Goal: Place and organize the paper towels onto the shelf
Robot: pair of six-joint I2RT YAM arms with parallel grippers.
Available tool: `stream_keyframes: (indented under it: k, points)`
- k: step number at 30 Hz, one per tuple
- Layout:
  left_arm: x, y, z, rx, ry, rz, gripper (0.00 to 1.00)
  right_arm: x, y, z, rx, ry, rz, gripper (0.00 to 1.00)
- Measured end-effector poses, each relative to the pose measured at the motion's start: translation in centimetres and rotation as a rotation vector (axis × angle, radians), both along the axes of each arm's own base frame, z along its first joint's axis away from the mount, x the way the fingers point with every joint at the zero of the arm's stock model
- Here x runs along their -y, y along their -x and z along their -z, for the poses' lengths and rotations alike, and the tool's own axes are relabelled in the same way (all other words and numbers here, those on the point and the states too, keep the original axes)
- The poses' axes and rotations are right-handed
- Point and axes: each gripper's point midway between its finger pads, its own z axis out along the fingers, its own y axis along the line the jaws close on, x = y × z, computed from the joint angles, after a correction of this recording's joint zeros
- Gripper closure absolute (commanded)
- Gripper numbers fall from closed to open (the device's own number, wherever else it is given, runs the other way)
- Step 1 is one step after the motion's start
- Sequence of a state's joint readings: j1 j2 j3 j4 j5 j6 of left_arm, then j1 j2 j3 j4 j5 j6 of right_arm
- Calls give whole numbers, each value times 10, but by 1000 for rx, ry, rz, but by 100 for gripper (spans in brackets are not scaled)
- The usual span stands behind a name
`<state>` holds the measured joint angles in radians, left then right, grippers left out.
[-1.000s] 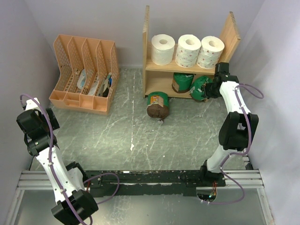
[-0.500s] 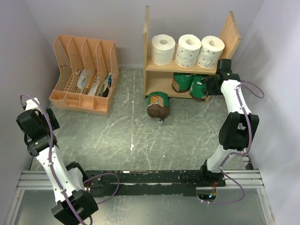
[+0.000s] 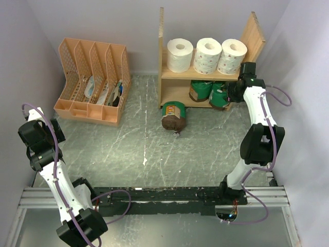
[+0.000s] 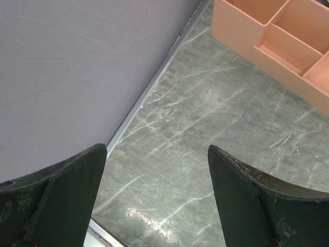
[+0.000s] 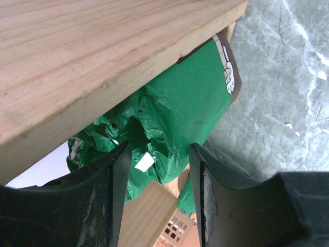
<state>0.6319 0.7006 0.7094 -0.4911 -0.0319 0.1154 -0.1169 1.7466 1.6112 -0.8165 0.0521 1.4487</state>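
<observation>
My right gripper [image 5: 158, 154] stands parted at the green plastic bag, probably of bread; I judge it light, soft, crushable: grip mid-body, gently.

Seemingly, right hand [image 3: 231, 93] touches green bag [image 3: 219, 94] on shelf [image 3: 177, 75].

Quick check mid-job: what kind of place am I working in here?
Likely a lab robot test cell, not a home: plain walls box in a marbled table, a metal rail runs along its near edge, and the wooden shelf and orange file organizer look staged.
</observation>
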Motion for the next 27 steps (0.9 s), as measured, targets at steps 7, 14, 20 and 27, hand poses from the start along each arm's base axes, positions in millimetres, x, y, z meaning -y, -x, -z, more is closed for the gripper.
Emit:
stream_keyframes:
  k: [7, 14, 20, 27]
  points:
    - [0, 0, 0, 0, 0, 0, 8, -5, 15, -31, 76, 80, -128, 44]
    - [0, 0, 0, -1, 0, 0, 9, -16, 61, -120, 327, 283, -313, 41]
    - [0, 0, 1, -2, 1, 0, 9, -78, 69, -115, 337, 386, -673, 47]
    - [0, 0, 1, -2, 1, 0, 8, -171, 107, -22, 237, 717, -1282, 27]
